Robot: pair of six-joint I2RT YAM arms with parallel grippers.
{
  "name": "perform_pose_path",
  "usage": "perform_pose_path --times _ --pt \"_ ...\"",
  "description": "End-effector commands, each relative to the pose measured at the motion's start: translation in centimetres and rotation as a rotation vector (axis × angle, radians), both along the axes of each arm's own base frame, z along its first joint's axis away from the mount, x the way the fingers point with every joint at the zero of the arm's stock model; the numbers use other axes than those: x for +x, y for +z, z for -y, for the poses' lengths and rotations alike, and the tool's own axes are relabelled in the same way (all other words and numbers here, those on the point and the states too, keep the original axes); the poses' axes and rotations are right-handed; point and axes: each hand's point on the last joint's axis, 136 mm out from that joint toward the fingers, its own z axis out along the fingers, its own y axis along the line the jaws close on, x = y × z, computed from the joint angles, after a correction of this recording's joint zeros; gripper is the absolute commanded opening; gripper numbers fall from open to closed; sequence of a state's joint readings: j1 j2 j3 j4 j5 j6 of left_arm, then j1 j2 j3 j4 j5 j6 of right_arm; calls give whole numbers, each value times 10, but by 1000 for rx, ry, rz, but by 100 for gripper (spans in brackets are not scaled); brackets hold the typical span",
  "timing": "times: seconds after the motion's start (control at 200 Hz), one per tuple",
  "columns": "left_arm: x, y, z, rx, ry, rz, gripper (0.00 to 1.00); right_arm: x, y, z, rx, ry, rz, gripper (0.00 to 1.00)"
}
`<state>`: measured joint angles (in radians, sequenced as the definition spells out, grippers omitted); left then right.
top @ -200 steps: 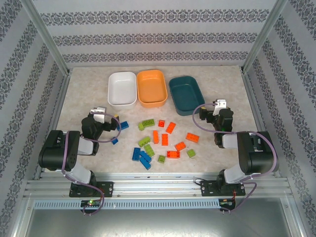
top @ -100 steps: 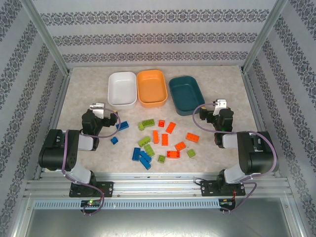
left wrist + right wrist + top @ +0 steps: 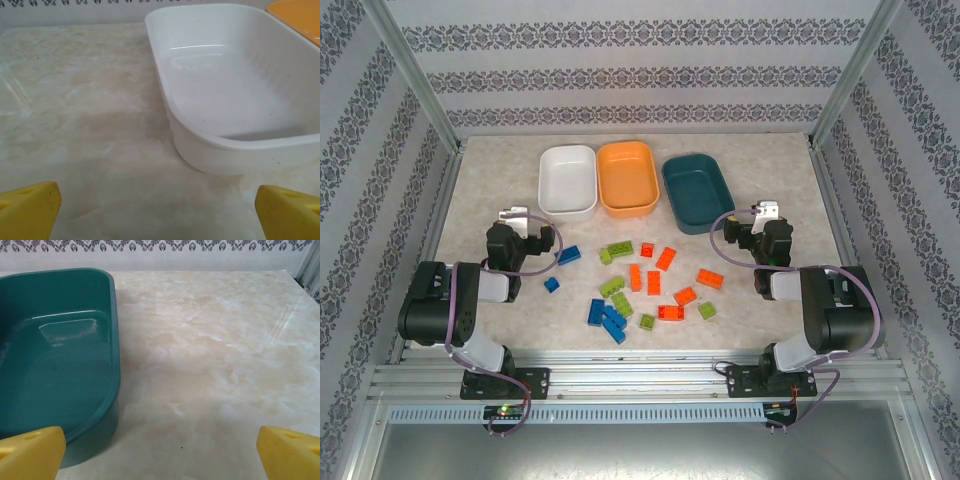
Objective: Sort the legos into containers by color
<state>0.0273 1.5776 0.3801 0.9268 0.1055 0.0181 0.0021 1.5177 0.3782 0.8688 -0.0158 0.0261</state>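
- Hovering low over the marbled beige tabletop (image 3: 480, 190), the left gripper (image 3: 513, 216) holds its yellow fingertips (image 3: 27, 207) wide apart with nothing between them
- Just ahead of it and to its right sits the shallow white rounded-rectangular plastic tub (image 3: 225, 100), which is empty
- The matching orange plastic tub (image 3: 627, 177) lies further to the right, just beside the white one, also empty
- One blue oblong studded plastic brick (image 3: 568, 256) lies to the right of the left gripper and a little behind it, and a smaller blue square brick (image 3: 551, 285) lies further back, near that arm's wrist
- The right gripper (image 3: 765, 212) stands with its jaws spread wide over bare tabletop, gripping nothing
- Ahead of it and to its left is the dark teal plastic tub (image 3: 50, 365), empty, with its near corner close to the gripper's left fingertip
- The other legos lie loose on the table between the two grippers and behind both
- Among them, the lime green bricks (image 3: 617, 250) and orange bricks (image 3: 653, 282) are mixed together in the middle
- A tight cluster of blue bricks (image 3: 605, 318) lies furthest back, towards the left arm's side
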Motion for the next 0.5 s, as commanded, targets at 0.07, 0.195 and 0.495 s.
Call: perform_pose_path --times 0.07,0.195,0.495 --pt "3 0 -3 -9 24 -5 100 5 11 0 9 6 28 98" --pt "2 2 -7 -6 51 3 100 5 11 1 8 -2 28 98" --pt "3 42 -27 -5 174 -42 100 4 29 15 3 -89 5 98"
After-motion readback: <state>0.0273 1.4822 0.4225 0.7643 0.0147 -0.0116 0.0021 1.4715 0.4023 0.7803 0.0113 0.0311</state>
